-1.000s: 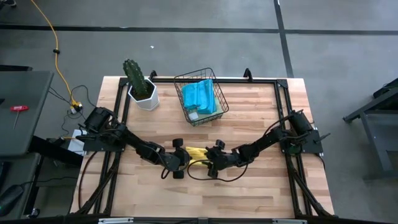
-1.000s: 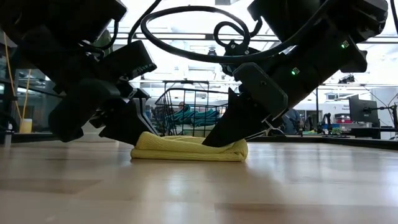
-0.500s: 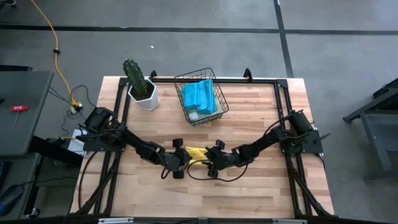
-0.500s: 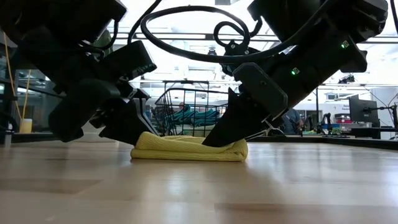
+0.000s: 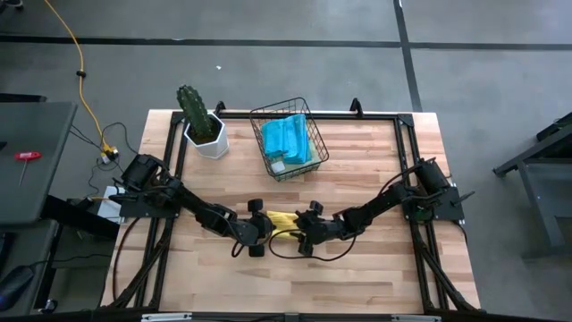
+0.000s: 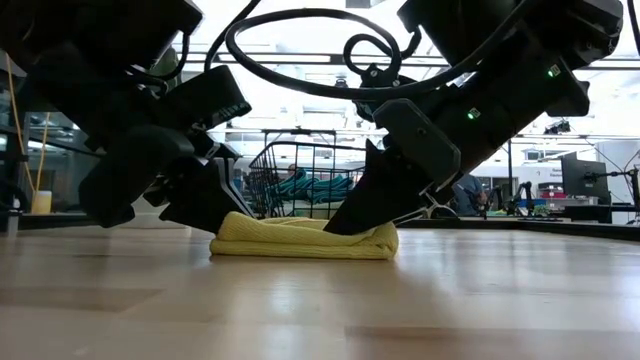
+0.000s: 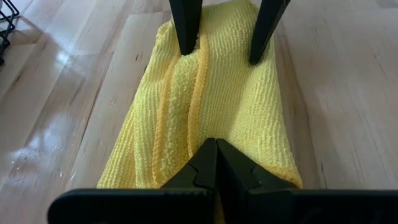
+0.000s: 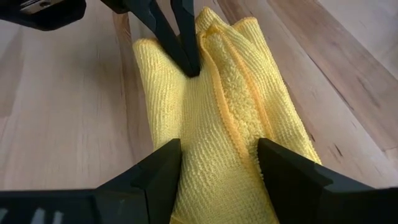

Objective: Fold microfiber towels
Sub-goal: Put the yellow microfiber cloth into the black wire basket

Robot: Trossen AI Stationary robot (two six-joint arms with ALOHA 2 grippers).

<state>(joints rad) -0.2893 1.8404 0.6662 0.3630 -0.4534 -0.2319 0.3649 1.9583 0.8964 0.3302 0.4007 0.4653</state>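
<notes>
While the pale wooden counter [image 5: 357, 143] carries a yellow towel [image 6: 300, 238], the left end effector [image 7: 214, 163] is pressed together on it and the right end effector [image 8: 219, 163] spread over it.

Both arms reach inward low, left end effector [image 7: 216, 163] closed, right end effector [image 8: 217, 163] spread apart.

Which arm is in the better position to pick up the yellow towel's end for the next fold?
Probably the right. The left gripper is shut on the yellow towel at one end, while the right gripper stands open, fingers spread over the other end.
</notes>
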